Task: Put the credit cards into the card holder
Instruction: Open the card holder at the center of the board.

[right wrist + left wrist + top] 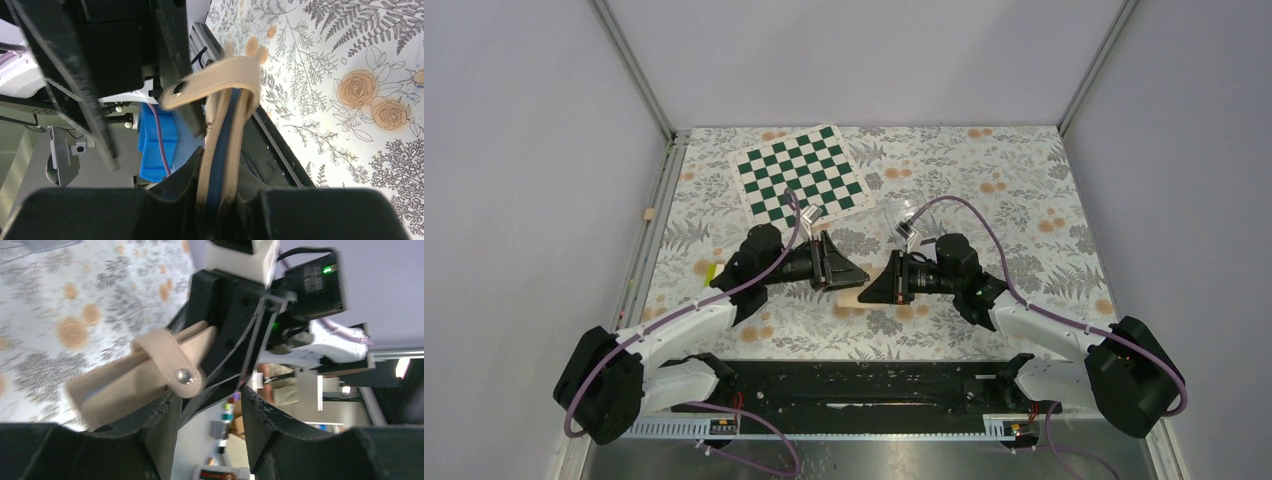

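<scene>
The tan card holder [220,125] stands edge-on in my right gripper [220,167], which is shut on it; a blue layer shows between its two tan halves. Its strap with the snap button [185,375] hangs loose. In the left wrist view the card holder [120,385] lies just outside my left finger. My left gripper [209,392] is part open and empty and points at the right gripper. From above, the left gripper [856,275] and the right gripper [876,285] meet tip to tip over the floral cloth, the card holder [848,293] partly hidden beneath them.
A green-and-white chessboard [799,178] lies at the back left. A clear plastic box [892,215] sits just behind the right gripper. A small yellow-green object [709,270] lies by the left arm. Grey walls close in three sides.
</scene>
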{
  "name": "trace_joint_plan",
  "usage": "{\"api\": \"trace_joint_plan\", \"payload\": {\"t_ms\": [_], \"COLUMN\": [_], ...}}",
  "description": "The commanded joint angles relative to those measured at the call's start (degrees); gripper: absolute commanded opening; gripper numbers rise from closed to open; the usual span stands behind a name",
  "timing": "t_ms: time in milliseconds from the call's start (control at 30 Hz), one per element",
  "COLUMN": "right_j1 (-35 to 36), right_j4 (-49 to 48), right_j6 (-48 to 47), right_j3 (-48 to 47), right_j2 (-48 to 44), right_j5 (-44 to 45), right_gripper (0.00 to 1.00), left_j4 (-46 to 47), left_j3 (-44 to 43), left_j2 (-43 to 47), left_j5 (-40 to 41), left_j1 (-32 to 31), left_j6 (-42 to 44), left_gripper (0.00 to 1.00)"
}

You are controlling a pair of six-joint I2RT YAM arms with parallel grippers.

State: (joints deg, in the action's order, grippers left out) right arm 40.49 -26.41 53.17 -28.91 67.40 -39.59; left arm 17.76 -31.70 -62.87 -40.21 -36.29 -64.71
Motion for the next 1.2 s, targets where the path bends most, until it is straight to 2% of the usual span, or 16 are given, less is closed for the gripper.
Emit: {"api": "trace_joint_plan", "payload": {"t_ms": [0,100,233,400,533,633,1167], "right_j1": [0.83,0.83,0.82,0.84,0.86,0.88,0.86], "right_j4": [-5.04,-5.14,-4.74,-3.24,-4.12,-5.76,-8.95], "right_j6": [0.27,0.36,0.43,-0.09,-0.14,0.34,2.2], "right_j3": [-0.36,0.21,1.08,1.25,1.63,1.99,3.07], "right_j2": [-0.6,-0.98,-2.32,-4.38,-5.18,-4.93,-4.51], "right_j5": [-2.21,-2.22,-1.87,-1.55,-2.34,-3.5,-8.25], "right_gripper": [0.0,0.0,0.0,0.0,0.0,0.0,0.0], "left_j4": [23.51,29.5,28.47,12.37,-4.82,-11.73,-9.58], "left_j3": [-0.5,-1.16,-2.84,-4.75,-8.62,-10.83,-14.51], "left_j2": [-3.5,-5.53,-6.13,-2.82,-0.56,-0.26,-9.43], "left_j5": [-1.54,-0.67,1.4,6.91,10.54,12.13,6.02], "left_j1": [-2.2,-2.73,-2.84,-2.86,-2.78,-2.77,-2.78], "left_j6": [-8.75,-11.01,-9.79,-1.91,7.34,11.82,13.82], "left_gripper": [0.47,0.47,0.44,0.47,0.53,0.55,0.59]}}
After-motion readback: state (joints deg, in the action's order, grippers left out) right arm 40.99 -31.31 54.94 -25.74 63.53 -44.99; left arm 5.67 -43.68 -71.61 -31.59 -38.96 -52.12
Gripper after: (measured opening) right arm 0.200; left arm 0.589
